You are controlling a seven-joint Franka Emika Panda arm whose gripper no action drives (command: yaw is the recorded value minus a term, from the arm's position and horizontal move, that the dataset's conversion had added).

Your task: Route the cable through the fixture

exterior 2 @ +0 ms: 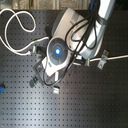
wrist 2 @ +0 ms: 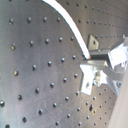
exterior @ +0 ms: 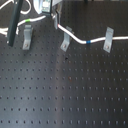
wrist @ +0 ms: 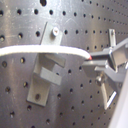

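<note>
A white cable (exterior: 75,36) crosses the black pegboard (exterior: 65,90), draped past three metal clip fixtures (exterior: 64,44) toward 3 o'clock. The gripper (wrist: 92,61) pinches it, seemingly shut on the cord, probably to steer it into the nearest clip.

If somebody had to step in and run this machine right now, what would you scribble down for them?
Gripper: shut on the thin white cable, as the first wrist view shows.
Cable: in the first exterior view it runs from the green band past the middle metal clip, through the blue band to the right clip. Spare cord loops at the second exterior view's upper left.
Done: cable appears to sit in the right clip.
Left: the left clip looks unthreaded; the middle one is unclear.
</note>
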